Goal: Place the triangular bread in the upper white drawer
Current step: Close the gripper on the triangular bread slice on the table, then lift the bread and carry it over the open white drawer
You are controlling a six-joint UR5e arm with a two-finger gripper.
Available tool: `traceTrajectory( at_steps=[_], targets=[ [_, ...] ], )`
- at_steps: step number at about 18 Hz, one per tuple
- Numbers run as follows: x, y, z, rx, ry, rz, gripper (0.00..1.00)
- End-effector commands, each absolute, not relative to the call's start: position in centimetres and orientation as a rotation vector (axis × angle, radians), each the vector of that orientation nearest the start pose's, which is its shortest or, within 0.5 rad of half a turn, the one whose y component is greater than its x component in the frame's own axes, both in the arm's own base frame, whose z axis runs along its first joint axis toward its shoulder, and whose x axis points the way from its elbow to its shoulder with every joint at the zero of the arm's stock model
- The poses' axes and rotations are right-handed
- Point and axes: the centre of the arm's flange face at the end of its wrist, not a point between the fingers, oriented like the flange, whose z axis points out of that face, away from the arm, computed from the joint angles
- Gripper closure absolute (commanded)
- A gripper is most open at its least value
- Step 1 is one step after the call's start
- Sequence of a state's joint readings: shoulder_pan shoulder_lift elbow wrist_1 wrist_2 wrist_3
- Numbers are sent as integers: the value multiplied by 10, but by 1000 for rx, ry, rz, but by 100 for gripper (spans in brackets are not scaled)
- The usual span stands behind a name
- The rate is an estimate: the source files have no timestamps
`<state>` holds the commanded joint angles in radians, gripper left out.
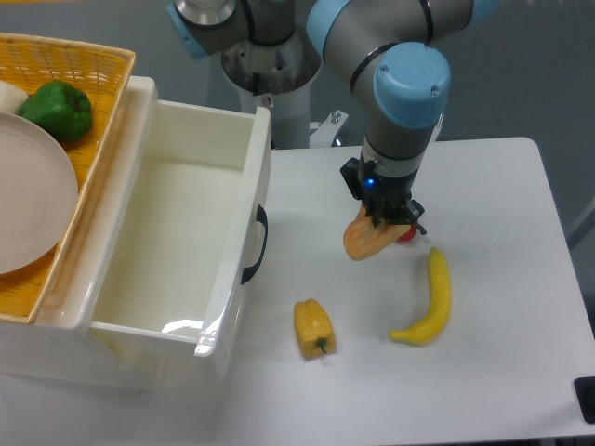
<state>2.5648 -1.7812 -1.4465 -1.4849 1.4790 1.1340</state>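
Note:
The triangular bread (364, 240) is a tan and orange-brown wedge held in my gripper (379, 221), well above the white table. The gripper is shut on its upper part and points straight down. The upper white drawer (237, 200) stands pulled open at the left, its inside bare, with a black handle (256, 244) on its front wall. The gripper and bread are to the right of the drawer front, about a hand's width away. A small red thing (406, 234) shows just behind the bread.
A yellow bell pepper (313, 327) and a banana (429, 299) lie on the table in front of the gripper. A woven yellow basket (93, 130) with a plate (28, 200) and a green pepper (58, 110) sits on top at far left.

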Motion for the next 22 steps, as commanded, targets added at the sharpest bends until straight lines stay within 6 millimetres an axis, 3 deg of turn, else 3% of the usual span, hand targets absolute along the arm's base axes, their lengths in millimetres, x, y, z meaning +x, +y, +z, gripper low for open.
traceTrajectory(
  at_steps=[10,14,17,22],
  targets=[
    [-388,423,502,-2849,-147,-126,100],
    [-372,428,520,-2723,-304,-226,100],
    [-354,429,540,-2655,-349,-258,100],
    [-326,444,549,-2622,-346,-311,100]
  ],
)
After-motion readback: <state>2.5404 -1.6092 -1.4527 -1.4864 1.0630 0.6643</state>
